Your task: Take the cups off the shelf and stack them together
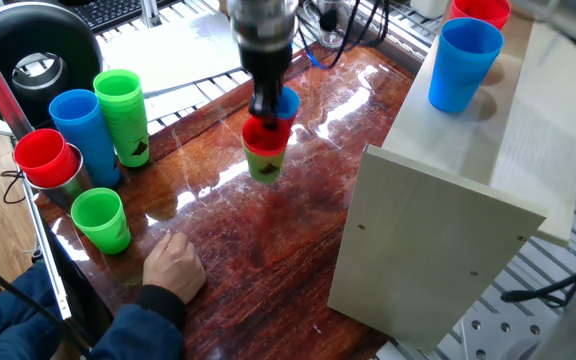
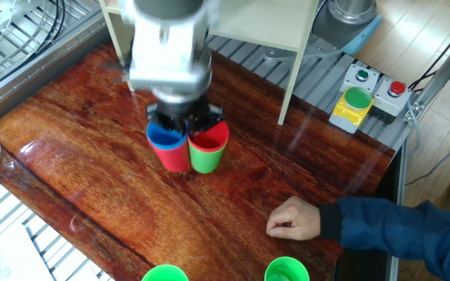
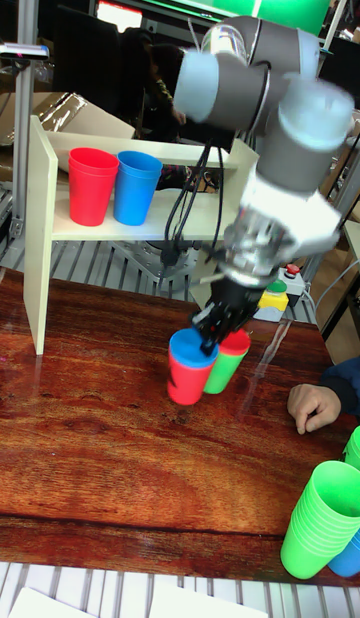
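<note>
My gripper (image 2: 186, 131) is shut on the touching rims of two cup pairs, one finger inside each. One pair is a blue cup nested in a red one (image 2: 170, 151); the other is a red cup nested in a green one (image 2: 206, 153). They hang tilted just above the wooden table, in front of the shelf (image 3: 38, 228). In the tall fixed view the gripper (image 3: 222, 340) holds both pairs (image 3: 190, 368). A red cup (image 3: 91, 185) and a blue cup (image 3: 135, 186) stand side by side on the shelf board. The arm is blurred.
At the table's left end stand a tall green stack (image 1: 123, 115), a blue cup (image 1: 83, 135), a red cup in a metal cup (image 1: 46, 158) and a single green cup (image 1: 101, 220). A person's hand (image 1: 173, 265) rests on the table. A button box (image 2: 358, 101) sits beside the shelf.
</note>
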You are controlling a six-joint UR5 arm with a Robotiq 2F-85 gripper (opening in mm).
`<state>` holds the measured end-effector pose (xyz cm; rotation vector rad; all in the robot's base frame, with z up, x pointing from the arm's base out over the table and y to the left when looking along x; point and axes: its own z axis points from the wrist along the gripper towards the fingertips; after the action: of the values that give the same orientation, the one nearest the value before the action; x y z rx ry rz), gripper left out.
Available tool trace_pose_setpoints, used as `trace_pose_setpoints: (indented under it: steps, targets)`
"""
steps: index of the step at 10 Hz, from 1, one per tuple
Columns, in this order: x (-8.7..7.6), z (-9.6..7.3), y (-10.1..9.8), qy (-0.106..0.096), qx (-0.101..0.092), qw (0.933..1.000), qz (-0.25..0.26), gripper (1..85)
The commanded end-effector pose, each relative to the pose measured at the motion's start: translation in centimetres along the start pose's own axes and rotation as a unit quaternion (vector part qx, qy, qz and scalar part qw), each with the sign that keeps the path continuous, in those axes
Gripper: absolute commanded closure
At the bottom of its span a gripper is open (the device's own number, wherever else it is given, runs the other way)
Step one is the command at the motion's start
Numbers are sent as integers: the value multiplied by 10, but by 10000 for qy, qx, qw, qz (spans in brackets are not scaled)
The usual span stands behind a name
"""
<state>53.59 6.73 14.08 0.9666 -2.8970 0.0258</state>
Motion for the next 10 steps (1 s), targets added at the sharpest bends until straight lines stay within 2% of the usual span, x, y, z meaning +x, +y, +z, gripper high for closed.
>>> trace_pose_setpoints:
  steps: [1,2,5,7,9,10]
  targets:
    - [10,40,9,327,-65,9994,-22,843]
    - [9,49,10,271,-60,9996,12,843]
    - [8,59,6,174,12,9998,-75,843]
    - [12,60,1,219,93,9996,-136,827]
    - [8,60,3,96,44,9996,-262,663]
    - [7,59,2,68,57,9995,-309,627]
